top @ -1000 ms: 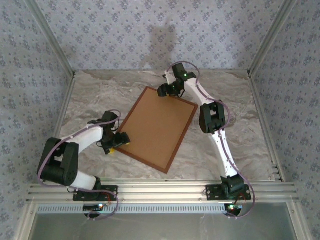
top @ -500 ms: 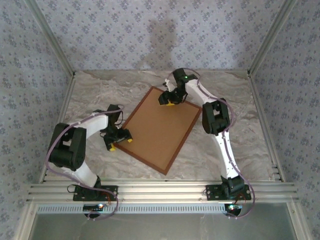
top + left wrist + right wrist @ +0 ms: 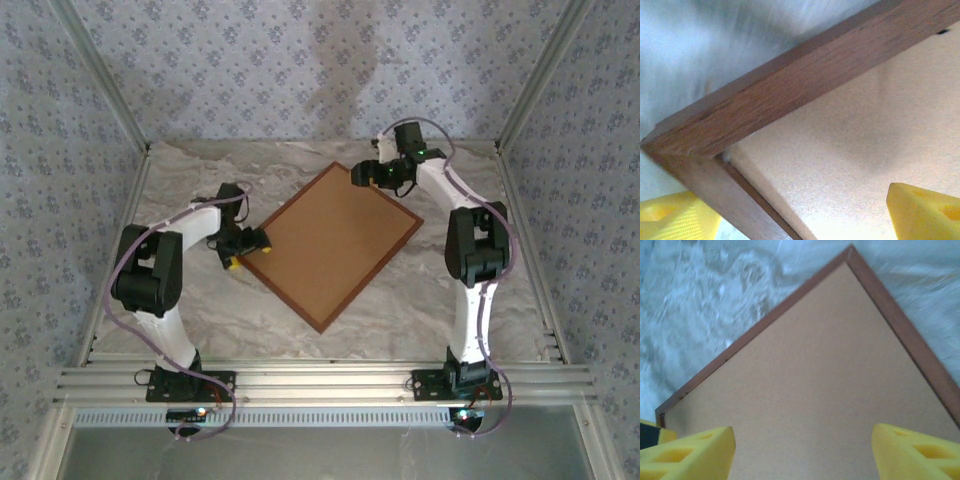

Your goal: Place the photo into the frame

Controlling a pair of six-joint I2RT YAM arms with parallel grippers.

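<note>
The frame [image 3: 280, 297] lies face down and turned like a diamond on the marbled table, its plain brown backing board [image 3: 330, 245] facing up. The photo is hidden. My left gripper [image 3: 247, 256] is open at the frame's left corner. In the left wrist view the yellow fingers [image 3: 922, 212] straddle the wooden rail [image 3: 790, 90], one outside it and one over the board [image 3: 855, 150]. My right gripper [image 3: 364, 174] hangs open at the far corner. Its fingers [image 3: 690, 452] are spread wide above the board [image 3: 815, 380], touching nothing, and the frame's rail [image 3: 902, 325] runs ahead.
Patterned walls with aluminium posts close in the table [image 3: 460, 300] on three sides. An aluminium rail [image 3: 320, 380] runs along the near edge by the arm bases. Bare table surface lies to the right of and in front of the frame.
The frame has slid and turned toward the back right. My right gripper moved right and back and opened wider. My left gripper followed the frame's left corner farther back, still open.
</note>
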